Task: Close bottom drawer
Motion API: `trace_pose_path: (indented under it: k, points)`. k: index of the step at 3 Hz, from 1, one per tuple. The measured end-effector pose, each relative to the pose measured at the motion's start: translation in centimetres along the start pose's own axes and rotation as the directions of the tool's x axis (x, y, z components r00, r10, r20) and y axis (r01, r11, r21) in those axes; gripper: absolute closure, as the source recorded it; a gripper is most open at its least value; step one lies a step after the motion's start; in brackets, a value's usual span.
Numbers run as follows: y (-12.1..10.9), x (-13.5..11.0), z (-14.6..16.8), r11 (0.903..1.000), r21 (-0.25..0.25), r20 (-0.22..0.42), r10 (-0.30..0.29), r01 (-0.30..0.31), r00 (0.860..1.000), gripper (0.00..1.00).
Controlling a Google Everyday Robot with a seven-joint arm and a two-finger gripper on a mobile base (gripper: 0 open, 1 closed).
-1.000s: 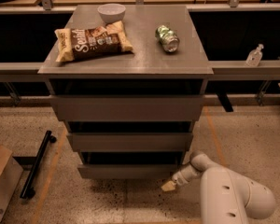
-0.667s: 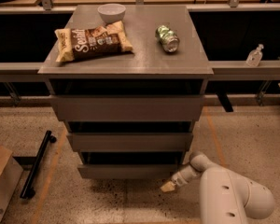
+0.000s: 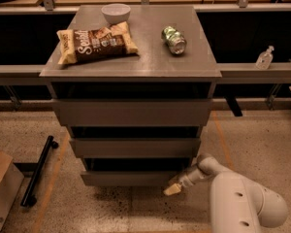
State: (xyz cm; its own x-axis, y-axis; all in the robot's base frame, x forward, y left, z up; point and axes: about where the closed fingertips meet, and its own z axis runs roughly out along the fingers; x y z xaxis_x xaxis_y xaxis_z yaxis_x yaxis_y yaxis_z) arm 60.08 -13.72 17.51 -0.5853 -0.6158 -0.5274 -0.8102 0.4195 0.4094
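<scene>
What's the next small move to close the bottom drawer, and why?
Probably press the gripper forward into the bottom drawer front. The gripper is low at that front's right end, and a dark gap above the front suggests the drawer is not fully in.

Looks like a robot test lab: speckled hard floor (image 3: 262,135), long grey ledges (image 3: 262,73), freestanding cabinet (image 3: 136,113) topped with chip bag (image 3: 94,43), can (image 3: 174,39), bowl (image 3: 115,12); small bottle (image 3: 264,58) on one ledge. Gripper (image 3: 173,189) low, at right end of bottom drawer (image 3: 131,178).
</scene>
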Motion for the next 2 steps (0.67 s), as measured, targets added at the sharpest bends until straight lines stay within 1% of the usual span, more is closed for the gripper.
trace_pose_path:
  k: [1,2]
  points:
    - [-1.72,-2.1,-1.03,0.9981,0.039,0.024,-0.049,0.048,0.998,0.0]
    - [-1.72,-2.1,-1.02,0.9981,0.039,0.024,-0.049,0.048,0.998,0.0]
